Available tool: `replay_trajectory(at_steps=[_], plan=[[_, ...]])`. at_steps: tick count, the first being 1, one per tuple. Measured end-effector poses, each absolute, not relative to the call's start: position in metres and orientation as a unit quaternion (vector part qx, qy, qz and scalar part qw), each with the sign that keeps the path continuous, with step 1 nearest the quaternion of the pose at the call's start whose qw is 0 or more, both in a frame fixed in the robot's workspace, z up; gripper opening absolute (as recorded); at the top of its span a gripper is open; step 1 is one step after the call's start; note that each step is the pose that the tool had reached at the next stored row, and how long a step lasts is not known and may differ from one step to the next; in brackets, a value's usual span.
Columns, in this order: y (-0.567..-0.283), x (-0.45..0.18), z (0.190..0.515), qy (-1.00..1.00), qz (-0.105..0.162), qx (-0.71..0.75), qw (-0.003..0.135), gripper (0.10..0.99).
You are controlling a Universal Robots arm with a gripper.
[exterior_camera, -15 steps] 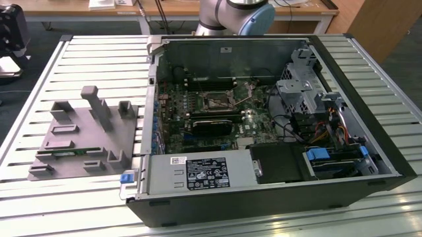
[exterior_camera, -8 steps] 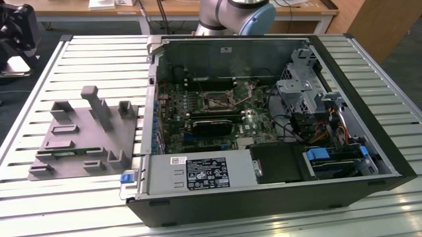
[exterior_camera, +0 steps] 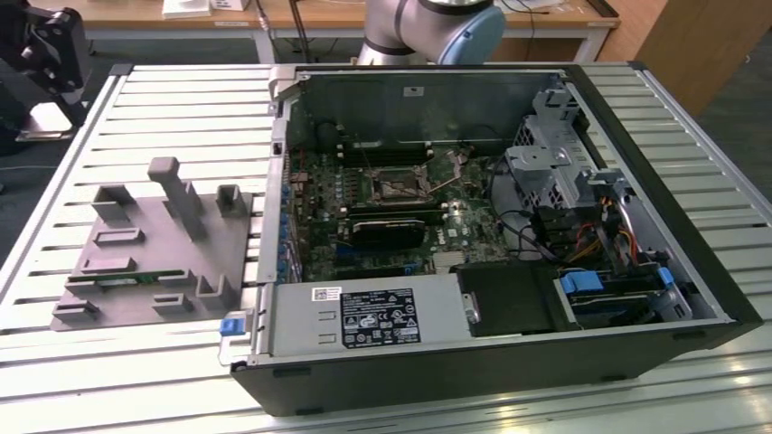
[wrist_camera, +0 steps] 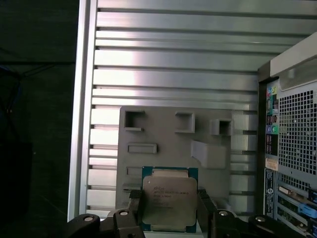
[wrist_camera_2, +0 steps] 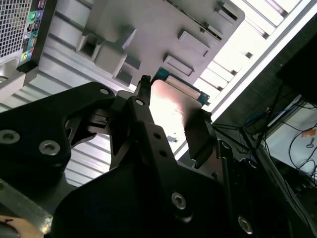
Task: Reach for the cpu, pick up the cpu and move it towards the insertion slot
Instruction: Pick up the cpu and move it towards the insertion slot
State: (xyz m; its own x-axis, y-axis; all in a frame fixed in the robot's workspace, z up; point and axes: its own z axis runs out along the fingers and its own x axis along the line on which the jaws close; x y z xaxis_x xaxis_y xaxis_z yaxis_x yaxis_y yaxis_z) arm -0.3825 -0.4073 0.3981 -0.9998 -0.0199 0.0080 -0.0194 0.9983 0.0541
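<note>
In the exterior view the open computer case (exterior_camera: 483, 372) lies on the slatted table (exterior_camera: 181, 108). Its motherboard carries the insertion slot (exterior_camera: 392, 185) at about ten o'clock of the case's middle; a long black card (exterior_camera: 386, 233) sits at the slot's six o'clock; a power supply (exterior_camera: 362, 318) fills the case's seven o'clock corner. The grey tray (exterior_camera: 157, 253) lies at nine o'clock of the case, with a green strip (exterior_camera: 127, 278) in one of its recesses. In the first wrist view the gripper (wrist_camera: 170, 213) is drawn in narrowly, its two fingers (wrist_camera: 134, 210) pressed on opposite edges of the cpu (wrist_camera: 168, 196); the chip is held with the tray behind it, well apart from the slot.
</note>
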Motion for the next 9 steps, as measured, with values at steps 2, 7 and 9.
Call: replay_trajectory(at_steps=[2,7,9], plan=[[-0.407,-0.379,0.398,-1.000,-0.027,0.010,0.004,0.529],[-0.407,-0.367,0.398,-1.000,-0.027,0.010,0.004,0.529],[-0.407,-0.362,0.398,-1.000,-0.027,0.010,0.004,0.529]])
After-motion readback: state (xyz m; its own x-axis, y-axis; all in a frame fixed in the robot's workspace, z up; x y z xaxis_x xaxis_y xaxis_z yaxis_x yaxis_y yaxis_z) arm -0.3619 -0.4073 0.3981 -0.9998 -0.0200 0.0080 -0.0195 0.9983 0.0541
